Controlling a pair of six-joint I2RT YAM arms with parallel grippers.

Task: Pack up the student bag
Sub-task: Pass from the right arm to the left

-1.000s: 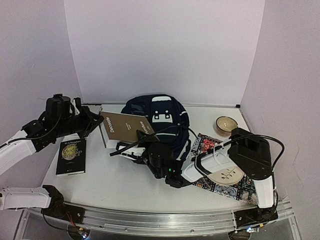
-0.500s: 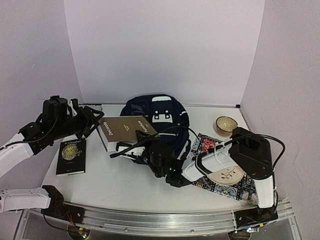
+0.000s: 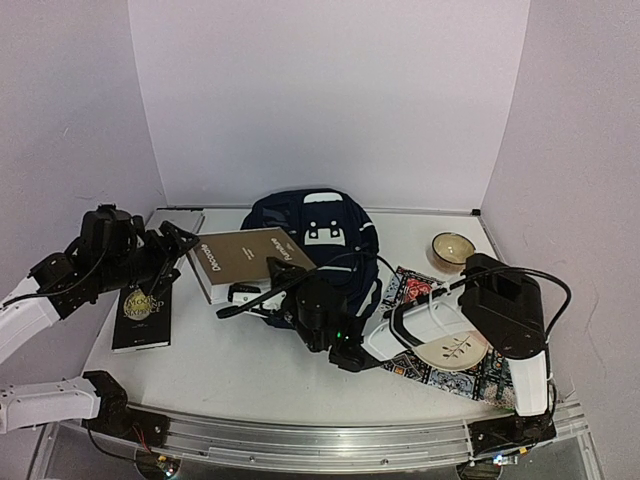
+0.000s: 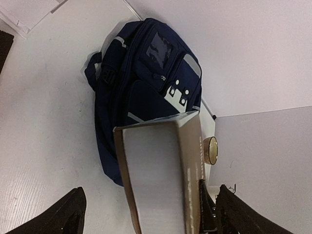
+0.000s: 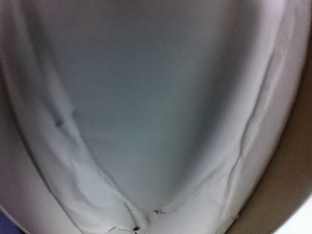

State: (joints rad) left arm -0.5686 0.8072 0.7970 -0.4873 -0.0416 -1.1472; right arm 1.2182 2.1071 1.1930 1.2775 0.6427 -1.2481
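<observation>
The student bag (image 3: 325,225), dark navy with white patches, lies at the back middle of the table, and the left wrist view shows it too (image 4: 146,73). A thick tan book (image 3: 245,255) hangs tilted in front of it, page edges toward me. My left gripper (image 3: 172,245) is open at the book's left end. Its fingers (image 4: 73,209) stand wide on either side of the page edge (image 4: 156,175) without touching it. My right gripper (image 3: 283,280) is shut on the book's right end. White pages (image 5: 156,97) fill the right wrist view and hide its fingers.
A black book (image 3: 142,310) lies flat at the left under my left arm. At the right, a small bowl (image 3: 452,248) sits beyond a patterned cloth (image 3: 470,385) that carries a white plate (image 3: 452,350). My right arm crosses the middle.
My left gripper, already open and not holding the tan book, moved toward the front and slightly left. The book, already tilted, changed its tilt only a little and shifted left. The right gripper kept its hold on the book.
</observation>
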